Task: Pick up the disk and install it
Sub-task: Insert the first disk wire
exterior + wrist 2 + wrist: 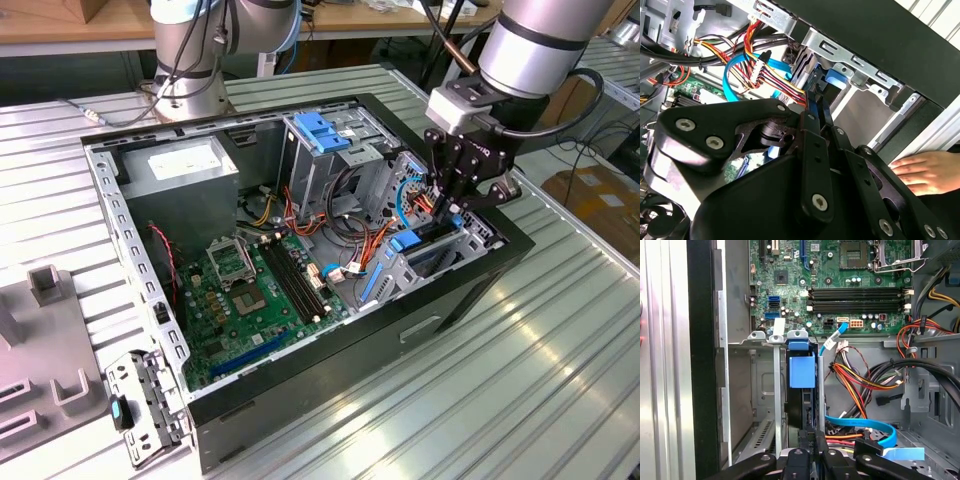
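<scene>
Across the ribbed metal bench (560, 330), the open computer case (470, 290) lies on its side, with the green motherboard (255, 295) filling its floor and the grey power-supply box (185, 165) in a far corner. At the case's end toward the exterior view's right, the arm has the gripper (452, 212) lowered into the drive bay (765, 390), among bundles of orange, yellow and red wires (860, 385) and a blue data cable (865, 422).

The disk (802, 372) stands on edge in a slot of that bay, its blue carrier rail showing along the exposed edge. Its long axis appears to run down into the bay, in line with the gripper's approach, broad faces parallel to the metal slot walls. In both wrist views the black fingers (815, 107) sit drawn close together on the thin top edge of the disk; they look clamped on it, though the contact itself is partly hidden.

A person's hand (920, 170) rests on the outside of the case in the second wrist view.

As I judge it, the main risks are the disk going in slightly tilted and jamming against the slot walls, a loose wire getting pinched beneath it, or the case shifting under the hand.
</scene>
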Robot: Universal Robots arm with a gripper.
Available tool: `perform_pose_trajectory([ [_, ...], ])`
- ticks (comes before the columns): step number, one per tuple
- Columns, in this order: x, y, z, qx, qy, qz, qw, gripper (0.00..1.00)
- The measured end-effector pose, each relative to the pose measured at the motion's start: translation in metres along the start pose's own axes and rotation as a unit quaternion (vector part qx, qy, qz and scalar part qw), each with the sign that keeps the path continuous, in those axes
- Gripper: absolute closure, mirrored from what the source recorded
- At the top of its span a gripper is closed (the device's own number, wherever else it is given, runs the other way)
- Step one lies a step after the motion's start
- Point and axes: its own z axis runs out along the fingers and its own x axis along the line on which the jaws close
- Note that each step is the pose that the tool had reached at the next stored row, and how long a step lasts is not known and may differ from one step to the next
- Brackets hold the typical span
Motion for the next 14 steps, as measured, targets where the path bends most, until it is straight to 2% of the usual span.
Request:
perform_pose_trajectory([
  [8,-0.0002,0.0001,0.0041,-0.0001,-0.0017,0.0,1.0,0.84],
  [14,-0.0003,0.0002,0.0074,-0.0004,-0.0017,0.0,1.0,0.84],
])
